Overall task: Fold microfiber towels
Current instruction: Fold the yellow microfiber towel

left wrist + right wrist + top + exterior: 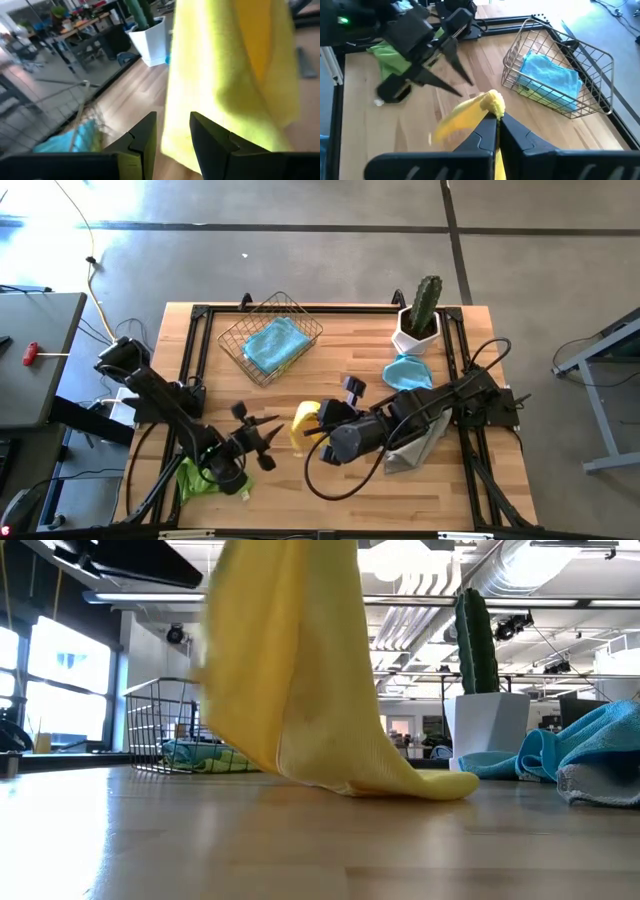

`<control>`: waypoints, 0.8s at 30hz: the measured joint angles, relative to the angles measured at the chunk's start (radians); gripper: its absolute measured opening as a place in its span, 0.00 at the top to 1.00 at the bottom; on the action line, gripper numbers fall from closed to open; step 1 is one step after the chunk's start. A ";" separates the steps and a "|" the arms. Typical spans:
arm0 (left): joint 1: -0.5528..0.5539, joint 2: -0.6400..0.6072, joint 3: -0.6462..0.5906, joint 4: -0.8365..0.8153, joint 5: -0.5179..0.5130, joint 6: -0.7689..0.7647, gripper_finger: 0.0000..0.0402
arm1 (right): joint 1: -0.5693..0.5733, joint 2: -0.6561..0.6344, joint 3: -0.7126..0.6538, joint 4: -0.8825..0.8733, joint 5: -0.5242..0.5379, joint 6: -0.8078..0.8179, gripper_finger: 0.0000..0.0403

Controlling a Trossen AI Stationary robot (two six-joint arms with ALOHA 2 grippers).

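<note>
From above, your right gripper [318, 423] reaches toward the table's middle, pinched tight on an upper edge of the soft yellow microfiber towel [304, 422]; your left gripper [268, 436] points at that towel from the other side, fingers parted and holding nothing. A folded light blue towel [274, 345] lies in the wire basket [236, 340]; another light blue towel [407, 372] sits crumpled beside the white pot with the green cactus [418, 315]; a lime green towel [202, 478] and a grey towel [416, 446] are each partly hidden under an arm.

At table height, you see the yellow towel hanging, its lower end resting on the pale wooden tabletop [200, 840]; its top and the right gripper are cut off above; an open room with ceiling lights lies behind.

From your left wrist, the two dark fingers [145, 137] stand apart just before the yellow cloth, which fills much of the view and blurs; whether they touch it, you cannot tell.

From your right wrist, the fingers [485, 137] meet on the yellow corner; the left gripper shows beyond, spread.
</note>
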 joint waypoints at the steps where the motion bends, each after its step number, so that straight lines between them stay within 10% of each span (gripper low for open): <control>1: -0.006 0.000 0.001 0.012 0.006 0.000 0.73 | 0.000 0.000 0.000 0.000 0.005 0.000 1.00; 24: 0.105 0.000 0.030 0.659 0.124 0.559 0.58 | -0.055 0.021 0.000 0.016 0.031 0.001 1.00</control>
